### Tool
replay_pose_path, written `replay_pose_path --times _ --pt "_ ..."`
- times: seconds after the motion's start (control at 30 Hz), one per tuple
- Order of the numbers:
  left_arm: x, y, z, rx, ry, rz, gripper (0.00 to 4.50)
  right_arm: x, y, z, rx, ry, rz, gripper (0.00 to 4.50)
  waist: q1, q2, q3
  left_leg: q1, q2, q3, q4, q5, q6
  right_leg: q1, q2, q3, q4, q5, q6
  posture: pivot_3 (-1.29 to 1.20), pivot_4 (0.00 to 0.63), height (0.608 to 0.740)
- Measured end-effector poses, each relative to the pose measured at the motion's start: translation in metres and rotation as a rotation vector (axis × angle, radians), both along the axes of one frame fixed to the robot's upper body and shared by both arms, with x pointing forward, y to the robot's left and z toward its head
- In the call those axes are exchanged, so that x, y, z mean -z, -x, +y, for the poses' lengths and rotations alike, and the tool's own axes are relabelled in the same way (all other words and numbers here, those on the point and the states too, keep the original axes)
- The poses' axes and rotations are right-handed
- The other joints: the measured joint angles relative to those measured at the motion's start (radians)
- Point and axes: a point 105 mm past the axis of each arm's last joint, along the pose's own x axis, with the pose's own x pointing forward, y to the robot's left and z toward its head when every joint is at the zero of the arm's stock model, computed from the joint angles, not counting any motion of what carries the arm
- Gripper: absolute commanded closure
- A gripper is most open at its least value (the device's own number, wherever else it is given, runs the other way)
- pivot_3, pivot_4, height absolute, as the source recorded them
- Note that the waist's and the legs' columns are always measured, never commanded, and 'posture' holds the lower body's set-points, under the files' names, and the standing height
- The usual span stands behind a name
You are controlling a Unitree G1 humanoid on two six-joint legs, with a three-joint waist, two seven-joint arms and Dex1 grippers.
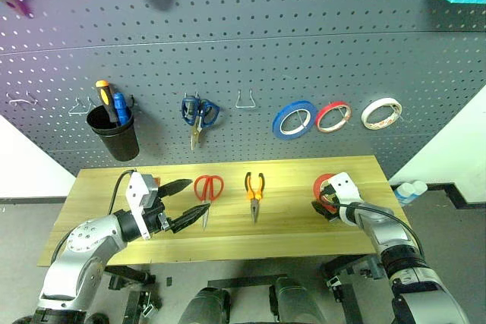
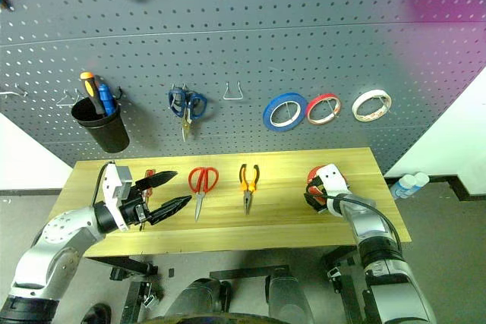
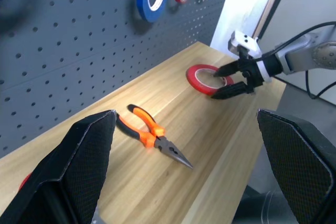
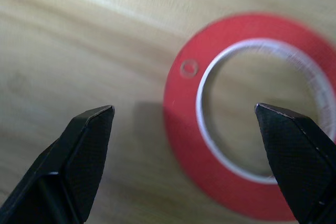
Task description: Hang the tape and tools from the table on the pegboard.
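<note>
The wide white-cored red ring of thin tape (image 3: 209, 78) is seen lying flat on the long table of light yellowish wood planks (image 1: 296, 225), near its right end, below the large dark grey perforated pegboard (image 1: 250, 58). The right pincer (image 3: 227, 81) is poised just over the ring with its two black fingers spread wide and nothing held; in the right wrist view one finger is placed outside the red band and the other over the far side of the hole. The left pincer (image 1: 187, 202) is held level above the table's left part, likewise fully spread and empty, beside the red-handled scissors with steel blades (image 1: 208, 192). The pliers with orange-and-black handles (image 1: 254, 190) are laid between scissors and tape.

The roll is judged light and fairly stiff, though a thin ring may flex if squeezed across its width. Its smooth flat face offers little purchase, so the band is best taken through the wall, one finger inside the hole and one outside, leaving the opening free for a wire hook.
</note>
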Motion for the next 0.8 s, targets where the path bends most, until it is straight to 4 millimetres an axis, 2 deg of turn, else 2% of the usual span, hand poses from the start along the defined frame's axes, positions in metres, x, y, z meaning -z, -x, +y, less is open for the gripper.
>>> replay_pose_path --times 0.23,0.33,0.63,0.67,0.8 --pt "0.004 0.004 0.001 0.006 0.008 -0.007 0.03 0.004 -0.005 -0.007 -0.002 0.028 0.027 0.00 0.001 0.000 0.001 0.000 0.000 0.000 0.000 0.000 0.000 0.000 0.000 0.000 0.000 0.000 0.000 -0.06 0.122 0.740" --pt "0.009 0.004 0.005 -0.004 0.008 0.003 0.00 0.003 -0.007 -0.009 -0.013 0.037 0.031 0.62 0.003 0.000 0.001 0.000 0.000 0.000 0.000 0.000 0.000 0.000 0.000 0.000 0.000 0.000 0.000 -0.05 0.121 0.740" --pt "0.020 0.007 0.013 -0.009 0.003 0.000 0.00 0.006 -0.006 -0.003 -0.076 0.050 0.051 3.66 0.015 -0.001 0.001 0.001 0.000 0.000 0.000 0.000 0.000 0.001 0.000 0.000 0.000 0.000 0.000 -0.05 0.117 0.740" --pt "0.021 0.007 0.013 -0.010 0.002 -0.002 0.00 0.006 -0.006 -0.003 -0.075 0.050 0.052 3.81 0.016 -0.001 0.000 0.001 0.000 0.000 0.000 0.000 0.000 0.001 0.000 0.000 0.000 0.000 0.000 -0.05 0.118 0.740" --pt "0.023 0.007 0.015 -0.007 0.005 -0.005 0.00 0.007 -0.006 -0.003 -0.079 0.050 0.050 3.81 0.016 -0.001 0.000 0.001 0.000 0.000 0.000 0.000 0.000 0.001 0.000 0.000 0.000 0.000 0.000 -0.05 0.118 0.740"
